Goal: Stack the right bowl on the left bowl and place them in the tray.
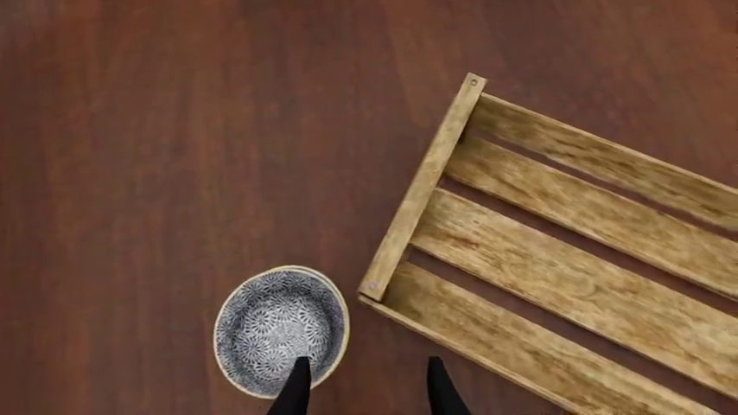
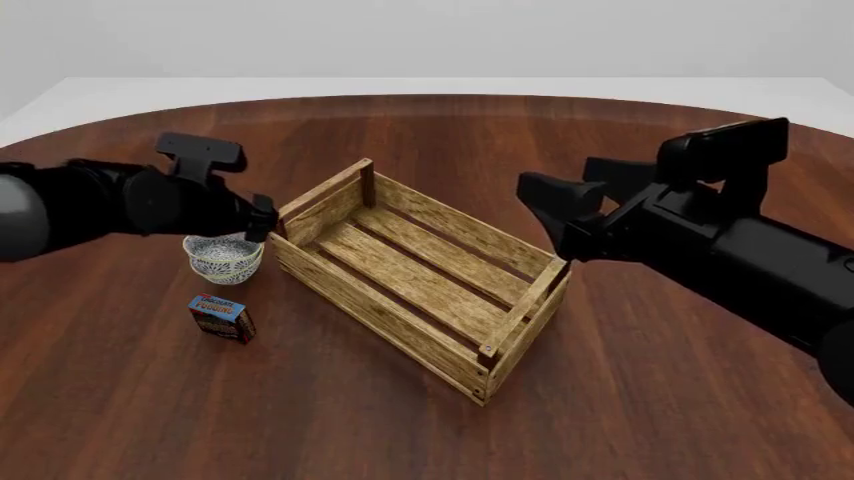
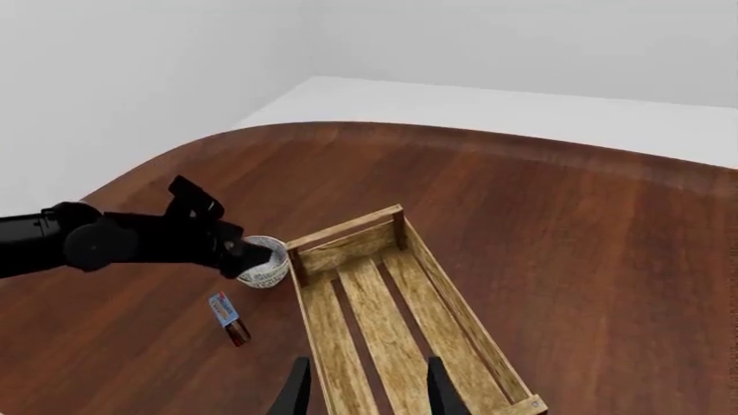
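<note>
Hovering over the bowls (image 2: 223,259) w/ left gripper (image 2: 263,218), right gripper (image 2: 550,205) up over the tray (image 2: 414,275).

Only one bowl shape shows on the table (image 2: 427,420), just beside the tray's near-left corner; left wrist view shows a doubled rim, so the two bowls look nested, right bowl (image 1: 280,322) inside left bowl (image 1: 337,298), but can't tell for sure. Bowls sit outside the tray, not touching it. Left gripper fingers (image 1: 295,389) are spread apart, one tip over the bowl rim, nothing held. Right gripper fingers (image 3: 296,387) also parted, holding nothing, above the tray's right end. Small blue-and-red box (image 2: 222,318) stands on the table near the bowls, on the side toward the front camera.
</note>
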Tool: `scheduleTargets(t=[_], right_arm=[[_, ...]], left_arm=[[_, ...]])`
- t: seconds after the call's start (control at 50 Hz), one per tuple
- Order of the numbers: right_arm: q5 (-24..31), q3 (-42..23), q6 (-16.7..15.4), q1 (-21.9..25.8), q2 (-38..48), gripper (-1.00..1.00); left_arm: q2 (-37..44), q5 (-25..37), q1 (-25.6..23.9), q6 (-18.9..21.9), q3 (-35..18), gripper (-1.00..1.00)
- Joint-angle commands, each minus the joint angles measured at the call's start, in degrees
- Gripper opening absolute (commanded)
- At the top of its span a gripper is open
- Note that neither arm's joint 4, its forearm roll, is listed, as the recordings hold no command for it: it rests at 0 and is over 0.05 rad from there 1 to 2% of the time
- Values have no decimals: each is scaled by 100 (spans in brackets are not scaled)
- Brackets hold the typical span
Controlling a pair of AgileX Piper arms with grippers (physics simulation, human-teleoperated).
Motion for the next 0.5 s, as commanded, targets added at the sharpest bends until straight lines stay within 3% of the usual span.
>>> scheduleTargets(t=[0.02, 0.5], right_arm=[[-16, 1, -4, -1, 27, 100], [56, 22, 14, 22, -104, 100]], left_arm=[[-67, -107, 21, -14, 63, 100], [587, -33, 466, 416, -177, 100]])
